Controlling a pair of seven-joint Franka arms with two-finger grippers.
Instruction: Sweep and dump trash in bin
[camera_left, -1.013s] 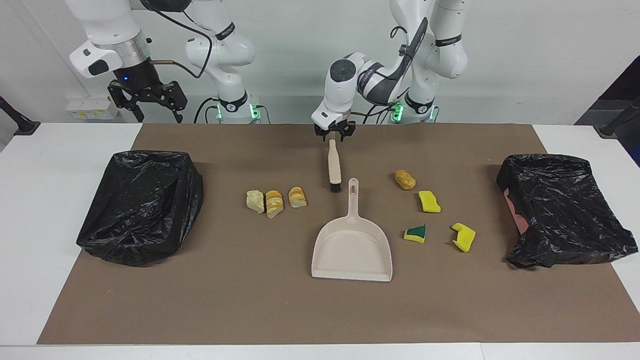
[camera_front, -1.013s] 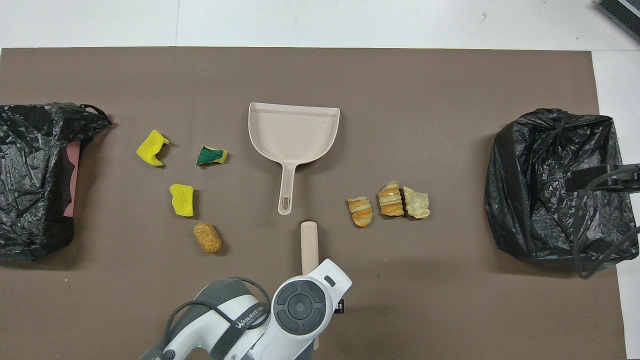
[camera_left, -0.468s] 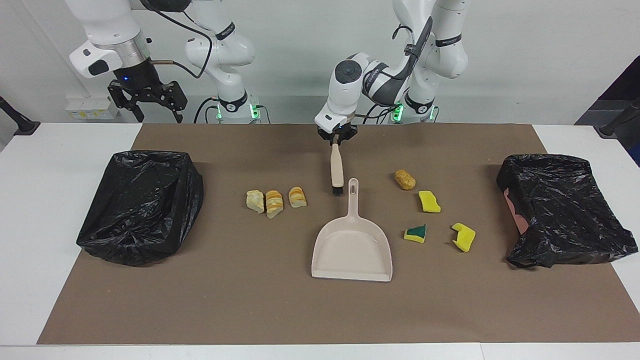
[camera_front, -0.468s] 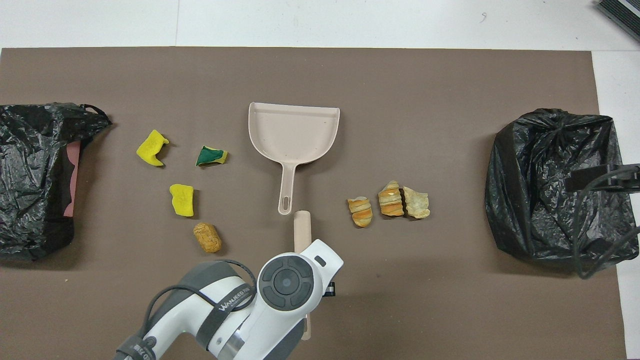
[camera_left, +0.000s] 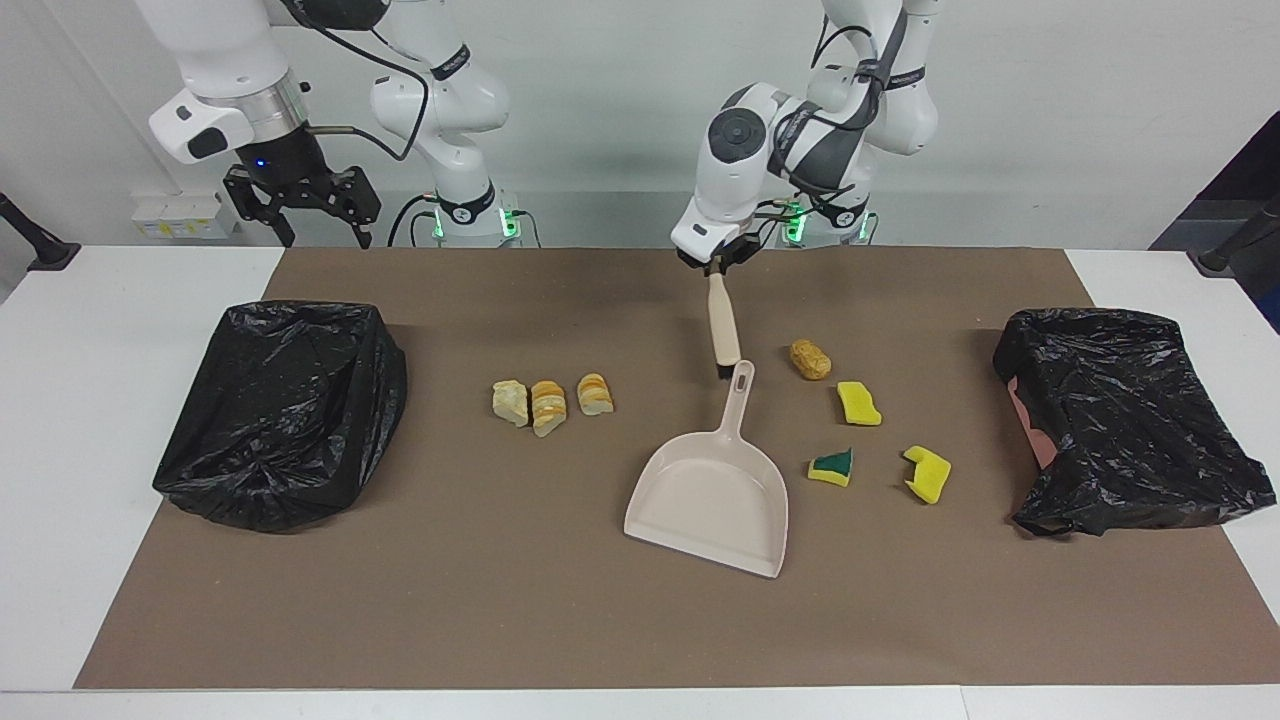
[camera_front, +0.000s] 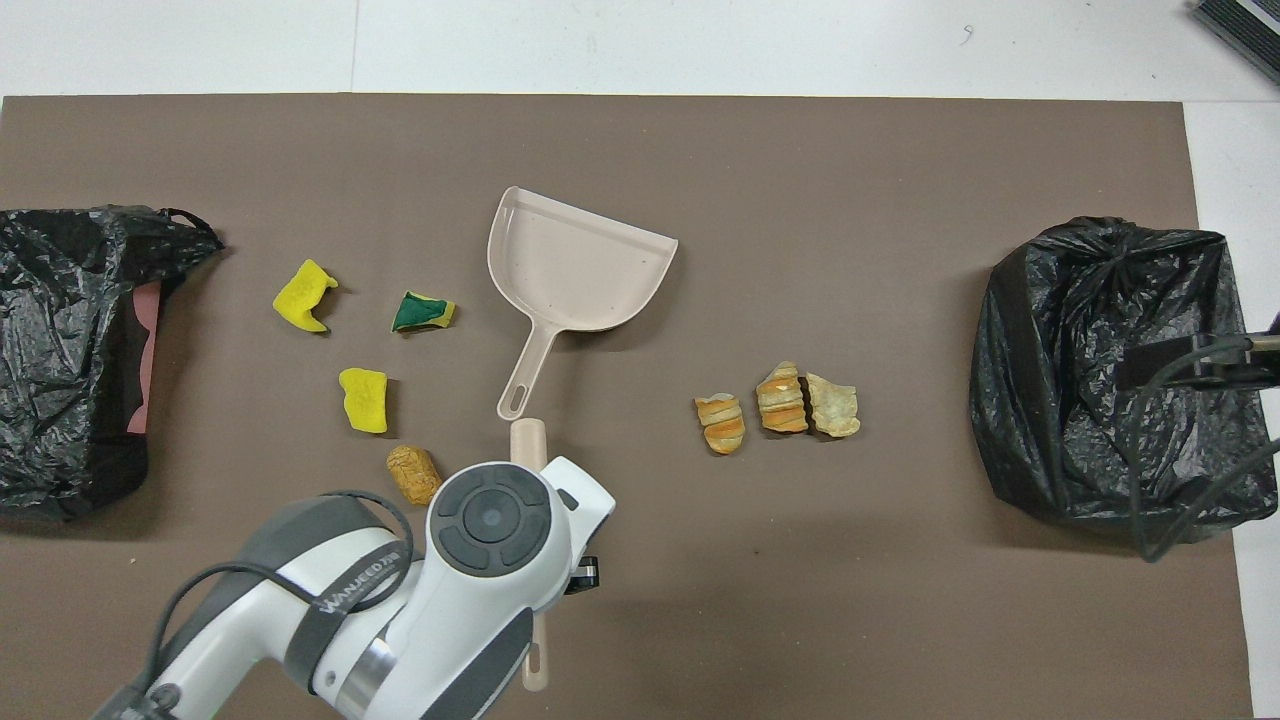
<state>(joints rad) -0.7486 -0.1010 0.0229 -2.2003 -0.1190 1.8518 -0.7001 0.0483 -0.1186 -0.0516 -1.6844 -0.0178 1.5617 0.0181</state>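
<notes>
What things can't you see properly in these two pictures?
- Left gripper: hidden under its own arm in the overhead view.
- Brush: bristles tucked by the dustpan handle in the facing view; arm covers most of it overhead.
- Right gripper: cut off at the overhead view's edge.
- Bins: black bags hide their insides.

— Where's the first camera?
— High up across the white table (camera_left: 100, 420), facing both robots, far enough back to take in the whole brown paper mat (camera_left: 560, 620).
— And the second?
— Above the robots' end, looking forward and steeply down, closer. Both share the mat (camera_front: 800, 150) and the beige plastic dustpan (camera_left: 706, 500), half a turn apart.
</notes>
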